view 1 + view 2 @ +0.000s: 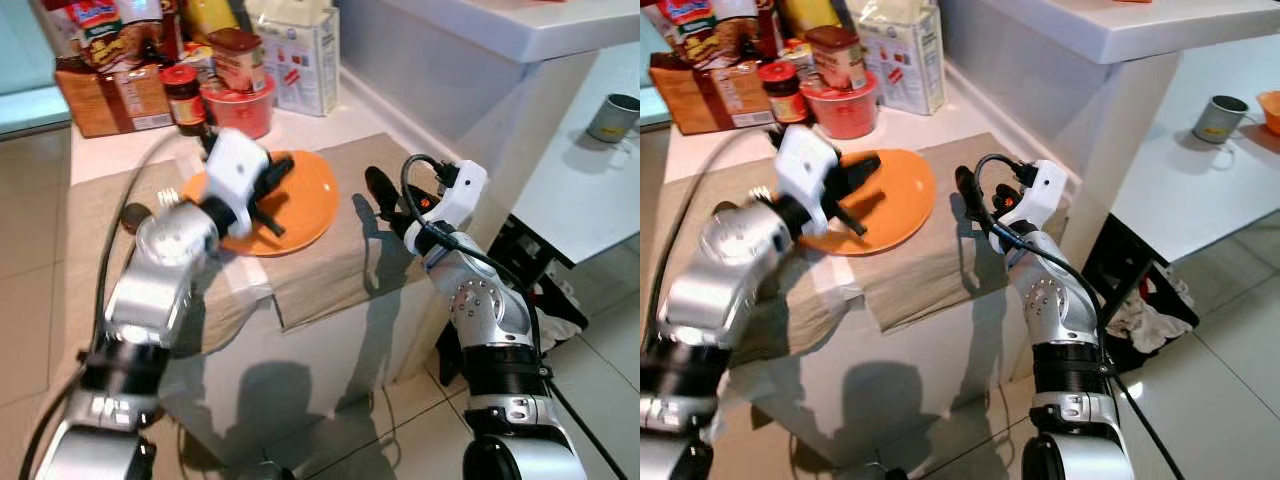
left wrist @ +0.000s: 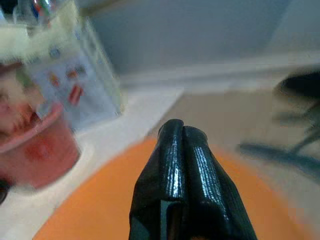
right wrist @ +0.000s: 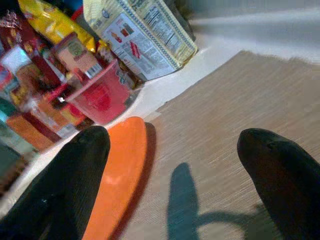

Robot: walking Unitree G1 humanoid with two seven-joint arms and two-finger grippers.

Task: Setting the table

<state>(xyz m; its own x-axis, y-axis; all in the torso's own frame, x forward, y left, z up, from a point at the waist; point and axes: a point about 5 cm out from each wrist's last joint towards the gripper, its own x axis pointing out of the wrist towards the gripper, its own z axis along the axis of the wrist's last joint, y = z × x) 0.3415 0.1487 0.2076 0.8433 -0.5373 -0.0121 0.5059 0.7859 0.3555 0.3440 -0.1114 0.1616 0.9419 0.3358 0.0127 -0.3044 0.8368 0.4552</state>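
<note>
Orange plate, one only, lies on the beige cloth; at its 11 o'clock crowd a red tub, a dark jar and a white packet. Left gripper hangs clenched over the plate. At its 3 o'clock the right gripper hovers spread above the cloth, grasping nothing.

The left wrist view is pretty smeary, so the red tub and the white packet behind it are just blurs and the labels can't be read. The left gripper covers part of the orange plate. The grocery boxes at the table's back edge run off the top of the frame.
</note>
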